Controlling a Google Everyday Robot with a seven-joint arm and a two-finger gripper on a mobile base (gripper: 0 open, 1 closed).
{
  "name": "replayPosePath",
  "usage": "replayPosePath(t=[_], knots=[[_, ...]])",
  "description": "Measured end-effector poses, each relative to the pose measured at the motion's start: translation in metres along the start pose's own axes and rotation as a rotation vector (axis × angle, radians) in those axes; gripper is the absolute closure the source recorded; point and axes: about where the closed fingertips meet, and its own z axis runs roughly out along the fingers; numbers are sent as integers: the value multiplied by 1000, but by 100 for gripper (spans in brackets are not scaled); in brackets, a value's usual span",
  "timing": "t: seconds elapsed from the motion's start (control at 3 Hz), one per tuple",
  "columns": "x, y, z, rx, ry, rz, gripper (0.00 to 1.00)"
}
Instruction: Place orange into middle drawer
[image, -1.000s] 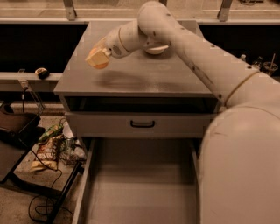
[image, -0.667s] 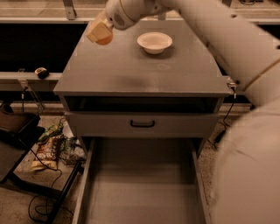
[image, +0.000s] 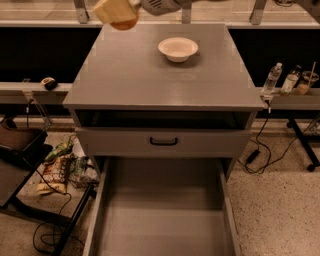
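We carry the small round orange fruit (image: 123, 23) higher.
The cream-fingered gripper (image: 117, 11), jaws clamped on it, has risen high above the grey cabinet top (image: 150, 75), with the wide grey middle drawer box (image: 162, 225) open below that top's front. Being round, it shows no long axis or heading.
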Motion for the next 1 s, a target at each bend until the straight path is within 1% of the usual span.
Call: replayPosePath(t=[0.33, 0.67, 1.0], knots=[[7, 76, -11, -4, -73, 44, 100], [78, 125, -4, -44, -34, 173, 100], [201, 144, -23, 3, 87, 377, 100]])
